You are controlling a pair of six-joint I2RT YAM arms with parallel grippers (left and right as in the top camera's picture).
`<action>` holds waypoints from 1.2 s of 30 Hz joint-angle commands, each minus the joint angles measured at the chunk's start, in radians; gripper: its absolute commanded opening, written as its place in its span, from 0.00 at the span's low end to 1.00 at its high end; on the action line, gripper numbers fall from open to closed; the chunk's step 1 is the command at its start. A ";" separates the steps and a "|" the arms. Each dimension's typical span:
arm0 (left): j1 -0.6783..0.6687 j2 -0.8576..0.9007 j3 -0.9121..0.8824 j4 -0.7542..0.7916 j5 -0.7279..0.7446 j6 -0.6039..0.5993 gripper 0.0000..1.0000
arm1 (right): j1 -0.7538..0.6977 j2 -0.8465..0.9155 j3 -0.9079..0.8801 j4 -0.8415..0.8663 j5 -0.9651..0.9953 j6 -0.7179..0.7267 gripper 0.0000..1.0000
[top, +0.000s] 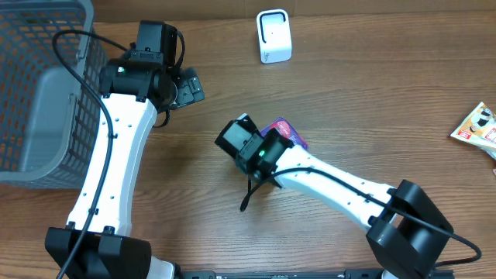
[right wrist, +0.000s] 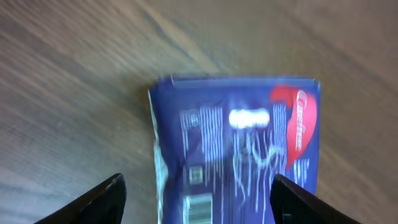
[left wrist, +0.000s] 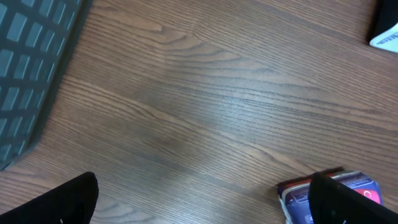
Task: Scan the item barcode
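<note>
Right wrist view: the right gripper (right wrist: 198,186) hangs directly over the purple packet (right wrist: 236,143), jaws spread, one dark finger at each lower corner of the frame. The packet lies flat on the wooden table (right wrist: 74,74) between them. The finger on the picture's left stands clear of the packet's edge. The other overlaps its edge in the picture, and contact there cannot be confirmed. Nothing is pinched. White print faces up, with a red patch at one end, and the barcode (right wrist: 199,210) shows at the bottom edge of the frame, partly cut off and blurred.

Left wrist view: the left gripper (left wrist: 202,186) is wide open over bare wood and holds nothing. The same packet shows at the lower right, partly behind one finger.

Overhead view: the packet sits near the middle of the table, just beside the right arm's wrist, which covers part of it. The left arm reaches up the left side, its claw well apart from the packet. Farther back, the white scanner (top: 273,36) stands upright near the far edge. The grey mesh basket (top: 77,93) fills the far left corner. A second snack packet (top: 477,128) lies at the right edge.
</note>
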 commanded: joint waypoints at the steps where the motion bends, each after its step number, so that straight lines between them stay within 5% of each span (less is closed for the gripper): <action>1: 0.003 0.006 0.005 0.000 -0.016 -0.044 1.00 | 0.006 0.000 -0.008 0.067 0.095 -0.041 0.75; 12: 0.003 0.006 0.005 -0.001 -0.016 -0.044 1.00 | -0.167 0.006 -0.007 0.104 0.048 0.050 0.81; 17: 0.003 0.006 0.005 0.000 -0.016 -0.044 1.00 | -0.400 0.006 -0.007 0.103 -0.417 0.034 0.91; 24: 0.003 0.006 0.005 0.000 -0.016 -0.044 1.00 | -0.614 0.006 -0.007 0.047 -0.976 -0.105 0.85; 27: 0.003 0.006 0.005 -0.001 -0.016 -0.044 1.00 | -0.601 0.006 -0.007 0.009 -0.938 -0.142 0.75; 36: 0.003 0.006 0.005 -0.001 -0.016 -0.044 1.00 | -0.312 0.006 -0.006 0.014 -0.505 -0.140 0.70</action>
